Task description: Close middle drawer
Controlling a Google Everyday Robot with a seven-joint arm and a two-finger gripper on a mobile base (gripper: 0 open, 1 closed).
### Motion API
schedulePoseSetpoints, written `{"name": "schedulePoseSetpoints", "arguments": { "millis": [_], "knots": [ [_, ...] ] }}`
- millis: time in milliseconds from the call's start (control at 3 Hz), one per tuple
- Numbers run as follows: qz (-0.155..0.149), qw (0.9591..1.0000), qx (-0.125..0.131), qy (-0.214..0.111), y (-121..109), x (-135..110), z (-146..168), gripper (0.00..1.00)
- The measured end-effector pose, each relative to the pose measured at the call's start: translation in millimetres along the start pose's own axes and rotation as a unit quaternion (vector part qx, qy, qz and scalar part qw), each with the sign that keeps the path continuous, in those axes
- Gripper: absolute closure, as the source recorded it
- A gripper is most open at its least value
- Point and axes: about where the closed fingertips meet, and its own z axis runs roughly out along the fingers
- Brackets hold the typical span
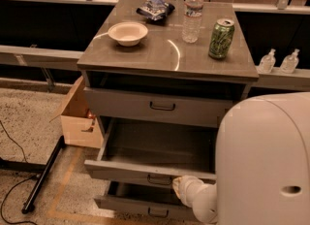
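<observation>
The middle drawer (pixel 140 169) of the grey cabinet stands pulled out, and its shallow grey tray is empty. Its small black bar handle (pixel 159 180) is at the centre of the front. My gripper (pixel 181 186) is at the end of the white arm, right against the drawer front, just right of the handle. The uppermost grey drawer (pixel 162 106) sits above it and the lowest grey drawer (pixel 147 208) below it.
The cabinet top (pixel 164 54) holds a bowl (pixel 128 32), a water bottle (pixel 193 13), a green can (pixel 221 38) and a snack bag (pixel 155 8). A cardboard box (pixel 77 117) stands left of the cabinet. A black bar (pixel 42 175) and cables lie on the floor. My white arm body (pixel 264 161) fills the lower right.
</observation>
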Motion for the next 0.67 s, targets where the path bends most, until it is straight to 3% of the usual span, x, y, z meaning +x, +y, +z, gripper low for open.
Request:
{"name": "schedulePoseSetpoints", "arguments": {
  "millis": [333, 667],
  "knots": [
    [-0.015, 0.9991, 0.039, -0.004, -24, -10, 16, 1.0],
    [-0.025, 0.9984, 0.051, 0.0, -36, -9, 25, 1.0]
  ]
}}
